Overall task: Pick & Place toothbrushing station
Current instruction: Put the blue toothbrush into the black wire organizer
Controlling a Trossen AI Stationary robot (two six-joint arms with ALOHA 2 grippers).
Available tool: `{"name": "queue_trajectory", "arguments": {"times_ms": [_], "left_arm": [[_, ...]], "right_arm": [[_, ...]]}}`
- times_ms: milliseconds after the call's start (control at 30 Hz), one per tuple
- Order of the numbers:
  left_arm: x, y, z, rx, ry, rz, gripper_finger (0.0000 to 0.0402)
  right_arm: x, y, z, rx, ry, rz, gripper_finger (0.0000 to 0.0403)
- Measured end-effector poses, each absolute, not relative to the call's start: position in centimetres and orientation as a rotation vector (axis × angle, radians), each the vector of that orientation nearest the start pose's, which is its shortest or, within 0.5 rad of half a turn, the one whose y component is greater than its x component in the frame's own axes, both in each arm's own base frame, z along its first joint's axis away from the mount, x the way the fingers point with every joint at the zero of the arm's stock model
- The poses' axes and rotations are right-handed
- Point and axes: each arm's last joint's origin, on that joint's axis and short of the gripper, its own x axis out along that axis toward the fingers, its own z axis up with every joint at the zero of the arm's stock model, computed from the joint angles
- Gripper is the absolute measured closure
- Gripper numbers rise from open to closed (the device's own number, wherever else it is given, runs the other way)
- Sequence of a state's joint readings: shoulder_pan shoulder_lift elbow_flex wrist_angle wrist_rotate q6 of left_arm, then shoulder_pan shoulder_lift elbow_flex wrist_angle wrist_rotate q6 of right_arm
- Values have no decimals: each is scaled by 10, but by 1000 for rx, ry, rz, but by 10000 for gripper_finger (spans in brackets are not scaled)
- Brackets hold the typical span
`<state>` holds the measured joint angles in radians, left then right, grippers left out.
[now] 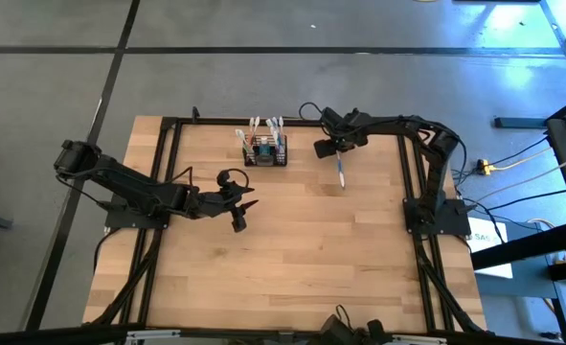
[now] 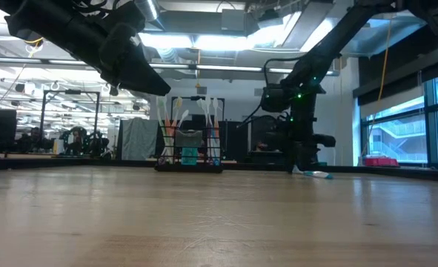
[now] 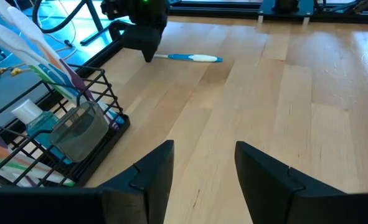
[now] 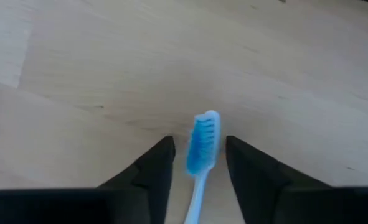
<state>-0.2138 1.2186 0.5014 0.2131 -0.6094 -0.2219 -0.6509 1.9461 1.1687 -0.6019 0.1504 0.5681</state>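
The toothbrushing station [image 1: 265, 149], a small black wire basket, stands upright on the table near its far edge. It holds several toothbrushes, a teal bottle and a grey cup [image 3: 78, 132]. A blue-and-white toothbrush [image 1: 340, 171] lies flat on the table to the right of the station. My right gripper [image 4: 199, 155] is open and low over the table. Its fingers stand on either side of the bristle head [image 4: 203, 140] without touching it. My left gripper [image 3: 203, 163] is open and empty. It hovers above the table nearer the near edge than the station [image 1: 242, 204].
Black frame rails [image 1: 172, 153] run along the table's left, right and far sides. Bare wood [image 1: 311, 259] stretches from the station toward the near edge. The room beyond the far edge shows in the low view.
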Motion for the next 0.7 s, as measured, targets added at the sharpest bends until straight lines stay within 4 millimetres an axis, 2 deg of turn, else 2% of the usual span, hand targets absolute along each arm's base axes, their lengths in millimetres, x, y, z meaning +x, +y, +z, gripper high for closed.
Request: {"name": "queue_trajectory", "arguments": {"times_ms": [233, 367, 500, 700], "left_arm": [[231, -33, 191, -12, 419, 435, 235], [231, -33, 191, -12, 419, 435, 235], [231, -33, 191, -12, 419, 435, 235], [231, -33, 191, -12, 419, 435, 235]], "right_arm": [[278, -217, 126, 814, 1147, -1047, 335], [278, -217, 125, 812, 1151, -1037, 368], [279, -217, 127, 804, 1170, -997, 376], [290, -219, 140, 803, 1205, -923, 372]]}}
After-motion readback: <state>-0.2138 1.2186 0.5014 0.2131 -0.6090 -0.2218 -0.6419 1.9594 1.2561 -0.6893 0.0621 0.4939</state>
